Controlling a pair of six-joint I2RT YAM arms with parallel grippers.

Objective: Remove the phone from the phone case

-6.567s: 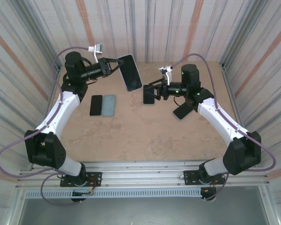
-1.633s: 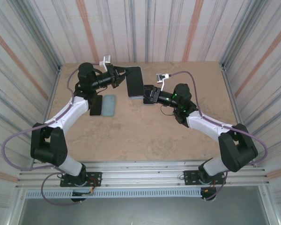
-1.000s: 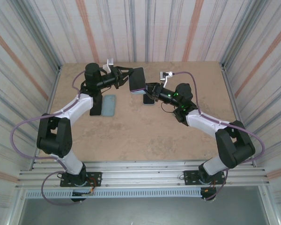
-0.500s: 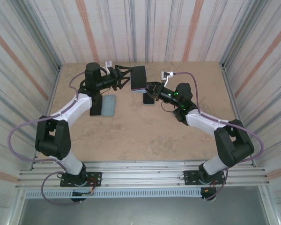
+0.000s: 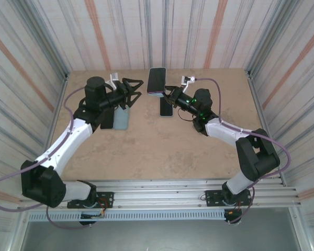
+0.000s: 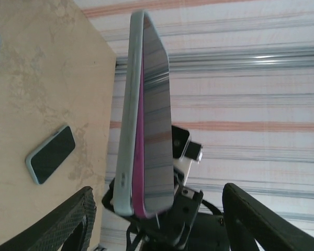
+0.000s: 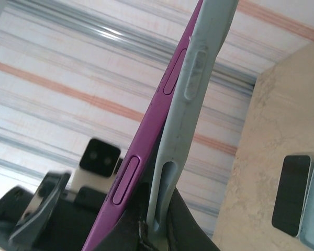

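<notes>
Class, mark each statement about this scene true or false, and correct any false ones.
1. The right gripper holds the phone above the table. True.
2. The left gripper is clamped on the phone. False: its jaws stand open, apart from it.
3. The phone is out of its case. False: it sits in the pale case.
4. A dark phone lies flat on the table. True.
</notes>
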